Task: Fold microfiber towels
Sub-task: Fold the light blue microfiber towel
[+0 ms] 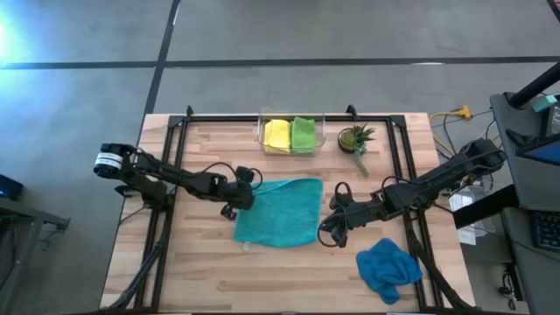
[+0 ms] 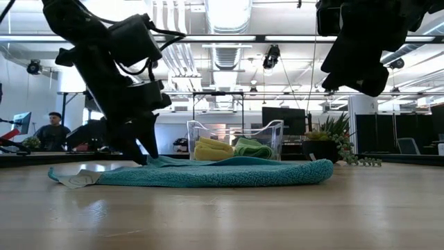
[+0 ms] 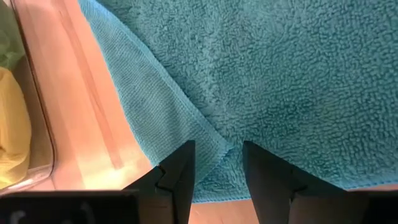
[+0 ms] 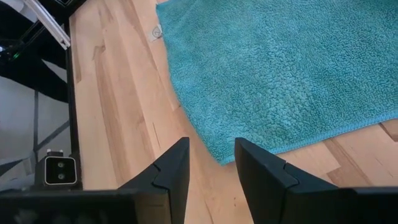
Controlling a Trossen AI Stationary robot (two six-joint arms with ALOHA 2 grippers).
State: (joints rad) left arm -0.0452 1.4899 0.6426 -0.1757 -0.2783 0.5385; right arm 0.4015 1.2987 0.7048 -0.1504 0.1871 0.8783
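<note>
A teal towel lies flat on the middle of the wooden table, with a narrow strip along one edge turned over. My left gripper is open and slants down onto the towel's far left corner. My right gripper hangs open above bare wood just off the towel's right edge, touching nothing. A blue towel lies crumpled at the near right. A yellow towel and a lime green towel lie folded in a clear bin. My left gripper's open fingertips come down on the teal towel at its corner, slanting from above and from the table's left. The corner tip of the turned-over strip lies between the two fingers. The towel lies flat on the table; whether any cloth is pinched I cannot tell.
A small potted plant stands right of the bin at the far edge. Black frame rails run along the table's left, right and far sides. Bare wood lies near the front edge. A person sits far behind the table.
</note>
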